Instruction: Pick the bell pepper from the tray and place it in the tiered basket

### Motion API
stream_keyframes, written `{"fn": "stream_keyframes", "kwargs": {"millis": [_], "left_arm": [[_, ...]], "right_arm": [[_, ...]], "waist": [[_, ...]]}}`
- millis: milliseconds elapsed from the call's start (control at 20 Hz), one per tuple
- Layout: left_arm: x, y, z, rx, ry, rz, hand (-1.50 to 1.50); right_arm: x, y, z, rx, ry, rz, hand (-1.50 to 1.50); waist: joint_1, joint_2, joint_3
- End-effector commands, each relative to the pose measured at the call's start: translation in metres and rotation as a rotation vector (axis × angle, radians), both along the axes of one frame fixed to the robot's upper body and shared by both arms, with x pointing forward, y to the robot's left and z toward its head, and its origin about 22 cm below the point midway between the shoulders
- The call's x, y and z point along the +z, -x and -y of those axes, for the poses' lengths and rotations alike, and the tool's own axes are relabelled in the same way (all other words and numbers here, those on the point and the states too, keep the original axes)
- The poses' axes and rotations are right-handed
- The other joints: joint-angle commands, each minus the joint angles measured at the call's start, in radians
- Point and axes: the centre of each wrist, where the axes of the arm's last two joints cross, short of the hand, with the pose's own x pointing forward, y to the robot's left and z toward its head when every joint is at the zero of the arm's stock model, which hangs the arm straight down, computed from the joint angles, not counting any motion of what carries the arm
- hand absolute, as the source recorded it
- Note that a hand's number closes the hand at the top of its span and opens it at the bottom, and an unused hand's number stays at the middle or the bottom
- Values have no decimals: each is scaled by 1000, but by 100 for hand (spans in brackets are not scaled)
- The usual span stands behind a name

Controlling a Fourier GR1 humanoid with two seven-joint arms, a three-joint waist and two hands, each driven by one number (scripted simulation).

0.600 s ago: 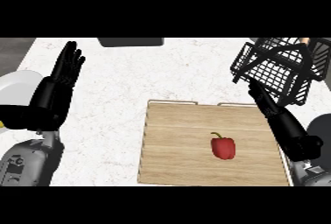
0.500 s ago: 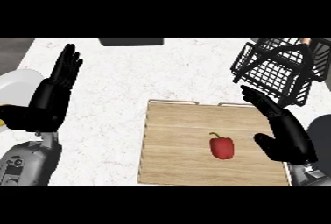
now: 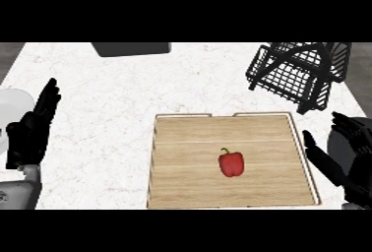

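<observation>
A red bell pepper [image 3: 232,164] with a green stem lies near the middle of the wooden tray [image 3: 181,147]. The black wire tiered basket [image 3: 298,73] stands at the back right of the counter. My right hand [image 3: 340,160] is open at the tray's right edge, fingers straight, a short way right of the pepper and not touching it. My left hand [image 3: 30,129] rests open at the left edge, fingers up, far from the tray.
A dark grey box [image 3: 131,48] sits at the counter's back edge. A white rounded object [image 3: 13,106] shows at the left edge behind my left hand. The white speckled counter [image 3: 116,98] stretches between the left hand and the tray.
My right hand has drawn back and down from the basket to the tray's right side. The left hand has sunk lower. The pepper lies where it was.
</observation>
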Motion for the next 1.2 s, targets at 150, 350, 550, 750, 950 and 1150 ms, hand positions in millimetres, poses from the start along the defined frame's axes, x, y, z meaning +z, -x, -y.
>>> {"fn": "stream_keyframes", "kwargs": {"millis": [150, 350, 550, 750, 950, 1150], "left_arm": [[-27, 10, 2, 9, -31, -55, 0], [-17, 8, 2, -11, -41, -24, 0], [-10, 4, 9, -40, -41, -17, 0], [-11, -1, 7, -49, -46, -26, 0], [-10, -8, 19, -86, -46, -2, 0], [-11, -12, 21, -86, -20, -20, 0]], "right_arm": [[-6, 82, -34, -281, 97, 32, -150], [-2, 121, -28, -159, 201, -244, -150], [3, 136, -25, -88, 315, -463, -150], [33, 136, -33, -101, 368, -579, -150], [62, 120, -50, -165, 337, -620, -150], [73, 99, -72, -203, 306, -730, -150]], "waist": [[34, 8, -6], [54, 17, -11], [87, 27, -13], [103, 34, -11], [129, 38, -11], [136, 31, -6]]}}
